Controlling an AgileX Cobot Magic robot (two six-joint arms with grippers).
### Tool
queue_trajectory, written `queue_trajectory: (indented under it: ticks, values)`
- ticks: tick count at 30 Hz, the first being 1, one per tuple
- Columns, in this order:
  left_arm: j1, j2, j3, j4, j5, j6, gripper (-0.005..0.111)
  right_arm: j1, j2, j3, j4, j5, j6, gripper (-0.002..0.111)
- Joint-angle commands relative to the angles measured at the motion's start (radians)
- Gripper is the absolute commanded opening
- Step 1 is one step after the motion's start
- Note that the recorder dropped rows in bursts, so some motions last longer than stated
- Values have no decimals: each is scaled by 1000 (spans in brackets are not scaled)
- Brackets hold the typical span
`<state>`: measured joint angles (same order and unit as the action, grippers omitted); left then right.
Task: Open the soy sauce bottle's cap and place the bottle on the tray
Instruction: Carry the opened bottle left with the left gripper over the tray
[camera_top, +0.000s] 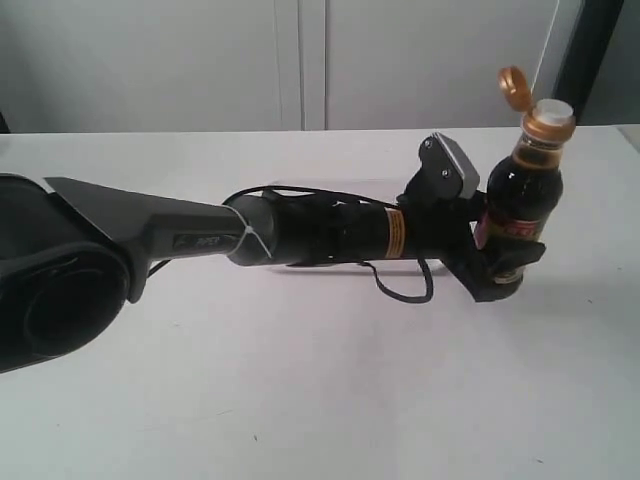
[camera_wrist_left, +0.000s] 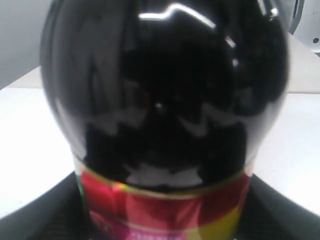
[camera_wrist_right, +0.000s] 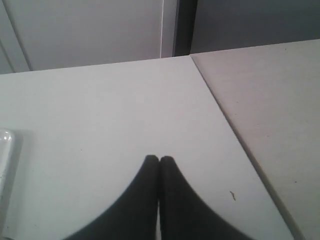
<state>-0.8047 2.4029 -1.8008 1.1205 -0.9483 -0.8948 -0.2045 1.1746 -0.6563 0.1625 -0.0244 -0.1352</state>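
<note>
The soy sauce bottle (camera_top: 527, 188) is held tilted at the right of the white table, dark liquid up to its neck. Its golden cap (camera_top: 514, 87) is flipped open and leans back off the white spout (camera_top: 555, 108). My left gripper (camera_top: 503, 262) reaches across from the left and is shut on the bottle's labelled lower body, hiding its base. In the left wrist view the bottle (camera_wrist_left: 165, 90) fills the frame, with a black finger (camera_wrist_left: 42, 212) on each side of the red and yellow label (camera_wrist_left: 165, 202). My right gripper (camera_wrist_right: 159, 160) is shut and empty over bare table. A glossy white rim, likely the tray (camera_wrist_right: 5, 160), shows beside it.
The left arm (camera_top: 300, 232) lies across the middle of the table with a looped cable (camera_top: 405, 290) under it. A faint white flat edge (camera_top: 300, 186) shows just behind the arm. In the right wrist view a beige second tabletop (camera_wrist_right: 270, 110) adjoins the white one.
</note>
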Motion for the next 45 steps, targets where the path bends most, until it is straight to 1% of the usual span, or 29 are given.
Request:
queue_trajectory:
  ticks: [1, 5, 9, 13, 15, 18, 19, 22, 23, 26, 30, 33, 36, 41, 45]
  values:
    - [2, -73, -10, -41, -80, 5, 0, -5, -6, 8, 6, -34, 12, 0]
    - [16, -130, -6, -37, -80, -8, 0, -5, -6, 8, 6, -28, 12, 0]
    - [60, -200, 61, -13, -86, -7, 0, -2, -6, 8, 6, -15, 10, 0]
    - [106, -248, 135, -11, -86, 3, 0, 32, -6, 8, -7, -18, 1, 0]
    - [147, -286, 191, -11, -86, 12, 0, 69, -6, 8, -31, -24, -2, 0]
    - [192, -309, 237, -11, -97, 19, 0, 89, -6, 8, -31, -21, -2, 0]
    - [219, -311, 249, -20, -133, 19, 0, 103, -6, 8, -31, -21, -2, 0]
    - [269, -311, 271, -61, -188, 35, 0, 126, 0, 8, -53, -25, -2, 0]
    - [296, -311, 277, -71, -200, 39, 0, 135, 11, 8, -59, -25, -2, 0]
    - [334, -311, 277, -71, -204, 56, 0, 139, 48, 6, -59, -28, -2, 0]
    - [340, -304, 277, -117, -203, 85, 0, 139, 65, 4, -59, -28, -2, 0]
    - [340, -274, 275, -168, -146, 120, 0, 139, 81, -14, -68, -6, -2, 0]
    - [340, -246, 275, -217, -126, 150, 0, 150, 92, -35, -68, 24, -2, 0]
    - [340, -201, 275, -311, -135, 190, 0, 186, 119, -54, -68, 55, -12, 0]
    - [340, -177, 275, -358, -160, 220, 0, 211, 142, -67, -68, 68, -25, 0]
